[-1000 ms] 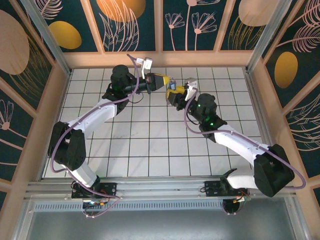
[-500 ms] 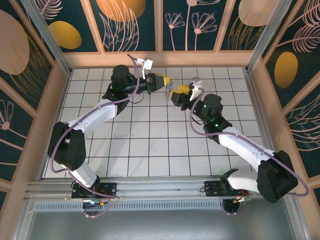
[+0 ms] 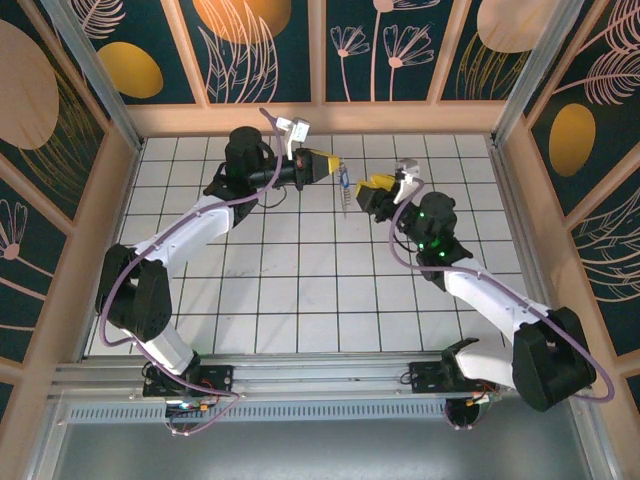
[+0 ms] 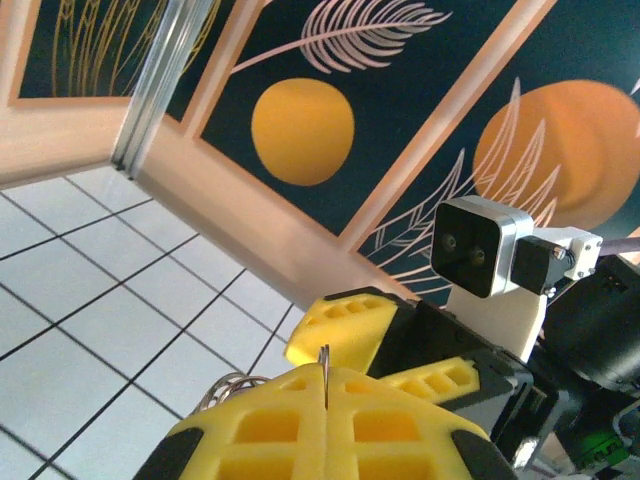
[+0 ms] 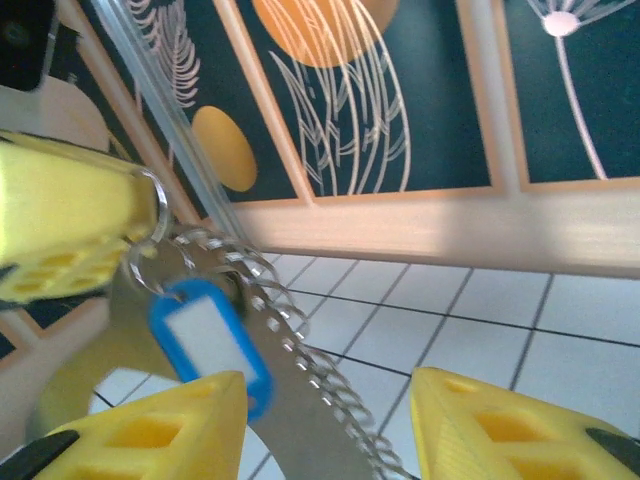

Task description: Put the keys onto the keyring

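The keyring [image 5: 150,235] is hanging above the far-middle edge of the tiled table [image 3: 300,300], its blue tag [image 5: 210,340] and chain [image 5: 305,350] dangling beneath. The left gripper [image 3: 333,166] is clamping its metal ring. The right gripper [image 3: 368,187] is hovering just beside, fingers apart.

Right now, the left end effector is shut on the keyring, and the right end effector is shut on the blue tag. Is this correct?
Not quite. The right end effector is open: the right wrist view shows its yellow fingers apart, the blue tag unclamped. The left end effector is shut on the keyring.
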